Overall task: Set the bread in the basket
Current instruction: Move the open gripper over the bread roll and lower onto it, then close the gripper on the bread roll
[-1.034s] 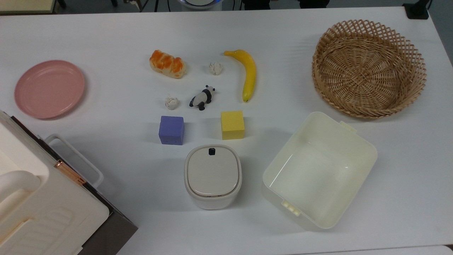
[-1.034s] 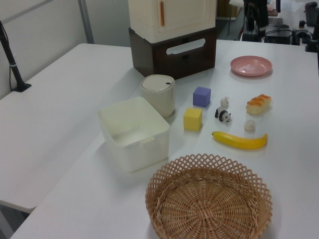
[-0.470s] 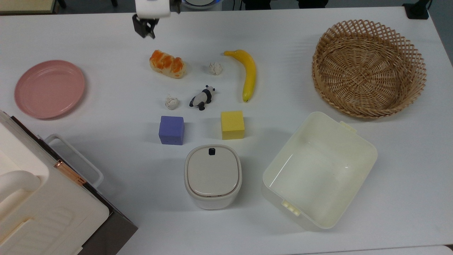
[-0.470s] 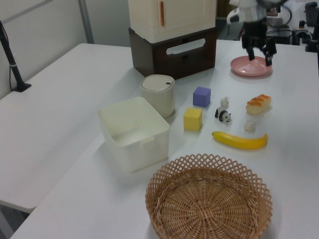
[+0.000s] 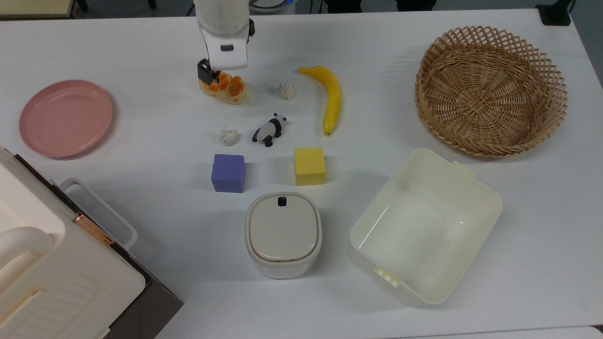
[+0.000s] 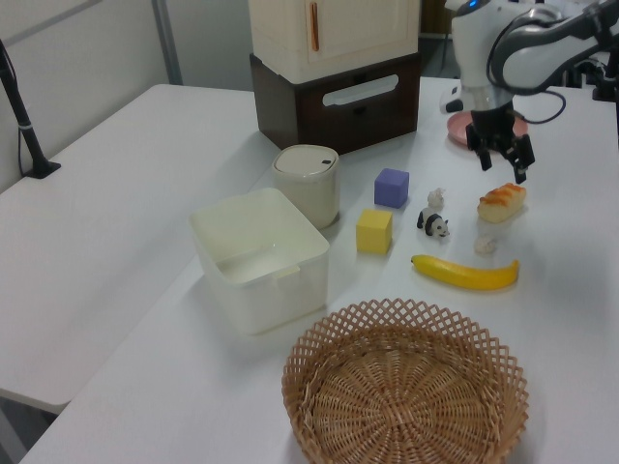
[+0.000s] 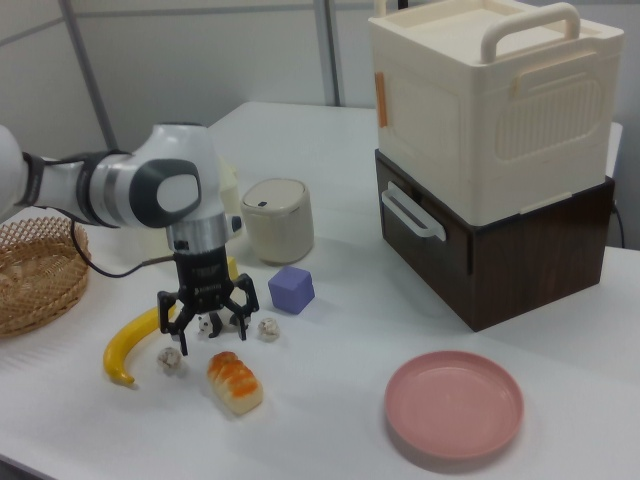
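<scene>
Wicker is seen once: one basket (image 5: 491,89) at the top view's right. One bread (image 5: 225,88), one banana (image 5: 330,98), one panda figure (image 5: 269,130), two crumpled paper balls (image 5: 287,90), a purple cube (image 5: 228,172) and a yellow cube (image 5: 309,165) are counted on the desk (image 5: 141,56). The bread's long axis is laid from the top view's upper left to lower right. The end effector (image 6: 500,158) is held spread wide just above it, grasping nothing.
</scene>
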